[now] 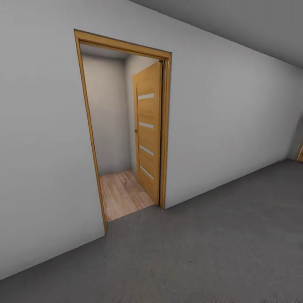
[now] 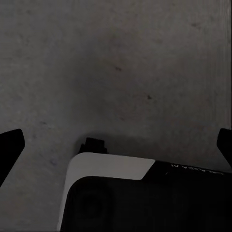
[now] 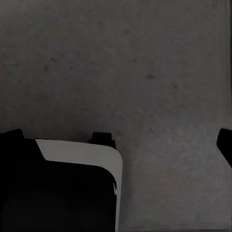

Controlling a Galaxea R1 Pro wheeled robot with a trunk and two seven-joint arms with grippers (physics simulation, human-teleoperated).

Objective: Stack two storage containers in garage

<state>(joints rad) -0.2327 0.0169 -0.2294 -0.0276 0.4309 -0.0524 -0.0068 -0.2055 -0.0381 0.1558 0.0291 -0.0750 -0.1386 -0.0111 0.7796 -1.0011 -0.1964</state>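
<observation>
The two storage containers are out of view. I stand in the garage on its dark grey concrete floor (image 1: 202, 252), facing a pale grey wall (image 1: 38, 147). In the left wrist view, my left gripper (image 2: 117, 145) hangs open above the concrete floor (image 2: 121, 63), its dark fingertips (image 2: 9, 145) far apart and nothing between them. My right gripper (image 3: 118, 142) is open in the same way over the floor (image 3: 121, 63), with one fingertip (image 3: 224, 142) at the frame's edge.
An orange-framed doorway (image 1: 126, 126) opens in the wall ahead, its orange wooden door (image 1: 148, 130) swung inward to the right. Light wood planks (image 1: 122, 193) lie beyond the threshold. My white and black base (image 2: 111, 193) (image 3: 72, 183) sits under both wrists.
</observation>
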